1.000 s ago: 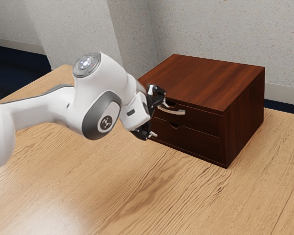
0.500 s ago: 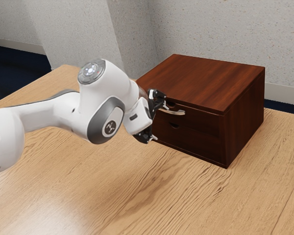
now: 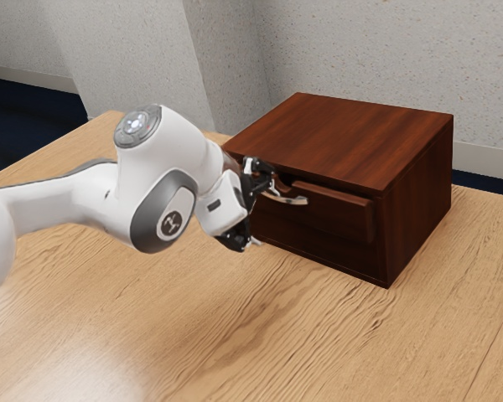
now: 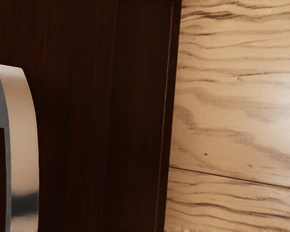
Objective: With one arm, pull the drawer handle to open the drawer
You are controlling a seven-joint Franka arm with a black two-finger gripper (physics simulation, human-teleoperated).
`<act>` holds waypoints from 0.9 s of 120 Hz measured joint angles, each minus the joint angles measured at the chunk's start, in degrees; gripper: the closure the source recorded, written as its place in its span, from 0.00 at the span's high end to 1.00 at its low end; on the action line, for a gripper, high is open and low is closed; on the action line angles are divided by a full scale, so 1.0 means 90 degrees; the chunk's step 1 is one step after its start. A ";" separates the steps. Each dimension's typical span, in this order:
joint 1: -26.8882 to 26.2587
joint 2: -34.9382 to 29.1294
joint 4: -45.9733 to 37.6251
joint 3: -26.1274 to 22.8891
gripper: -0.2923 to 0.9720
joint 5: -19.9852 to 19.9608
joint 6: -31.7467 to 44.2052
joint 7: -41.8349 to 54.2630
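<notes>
Pincer (image 3: 256,205) spread, drawer handle (image 3: 287,195) against it, top drawer (image 3: 331,209) partly out

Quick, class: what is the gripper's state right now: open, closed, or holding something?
Gripper: open. Its fingers stand wide apart, the upper one at the drawer handle, with nothing clamped between them.

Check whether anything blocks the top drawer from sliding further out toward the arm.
Nothing visible does. The top drawer stands partly out of the cabinet, the gripper at its handle. On the table in front of it, along the pull direction, I see only the arm itself.
</notes>
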 joint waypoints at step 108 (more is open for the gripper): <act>0.0106 -0.1568 -0.1874 -0.0004 0.87 0.0094 0.0369 -0.0126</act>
